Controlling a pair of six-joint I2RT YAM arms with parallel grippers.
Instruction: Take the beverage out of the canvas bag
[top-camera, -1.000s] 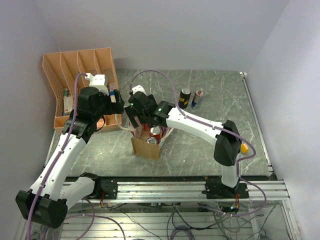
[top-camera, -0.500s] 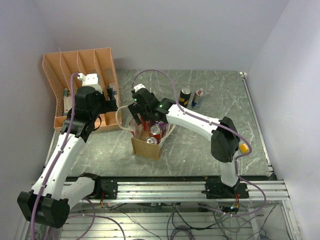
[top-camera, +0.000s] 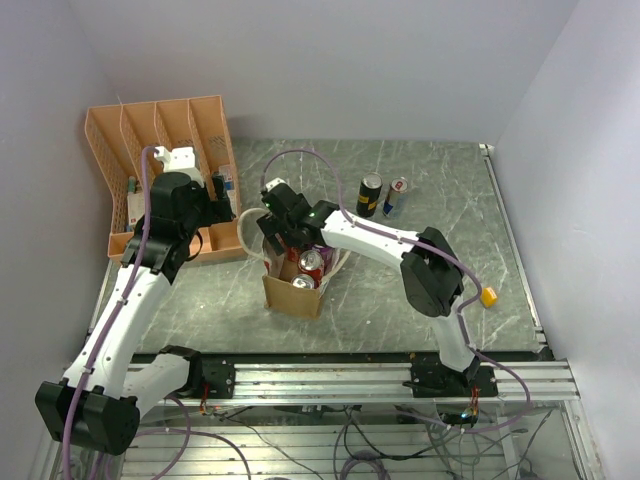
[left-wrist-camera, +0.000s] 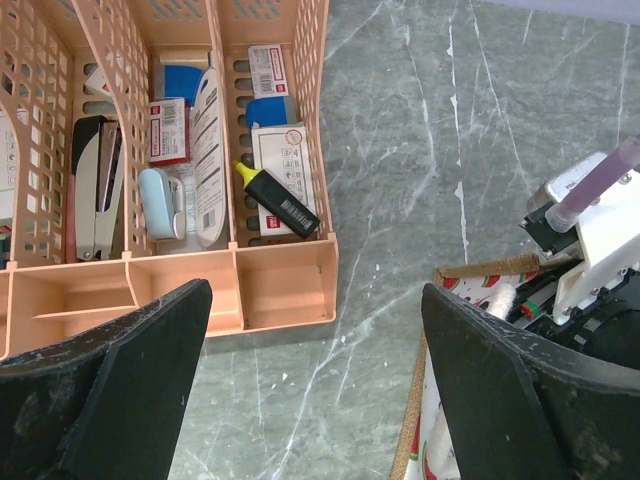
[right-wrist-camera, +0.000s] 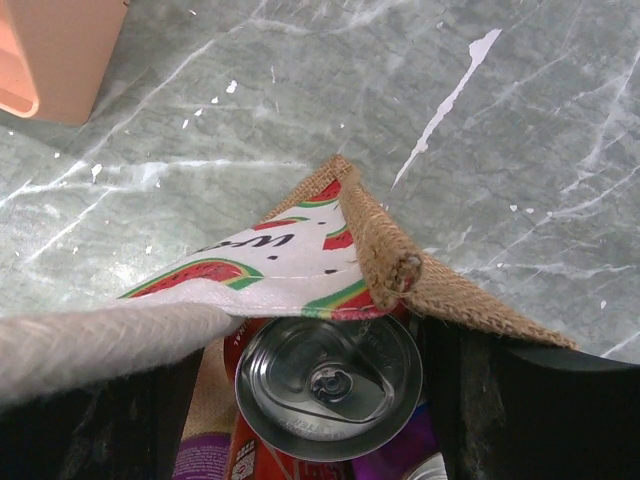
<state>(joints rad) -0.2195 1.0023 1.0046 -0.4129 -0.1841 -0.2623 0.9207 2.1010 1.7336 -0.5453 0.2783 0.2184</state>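
right gripper (right-wrist-camera: 318, 365) down in mouth of canvas bag (top-camera: 292, 293), jaws spread either side of red beverage can (right-wrist-camera: 330, 385), not pinching it. can upright inside bag. left gripper (left-wrist-camera: 315, 290) wide open, hanging over corner of orange rack (left-wrist-camera: 285, 285).

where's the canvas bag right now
In the top view the canvas bag stands left of centre on the table, just right of the orange file rack, with the right hand at its open top.

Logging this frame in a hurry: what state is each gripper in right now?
Left gripper: open, holding nothing.
Right gripper: open, fingers either side of a can inside the canvas bag.
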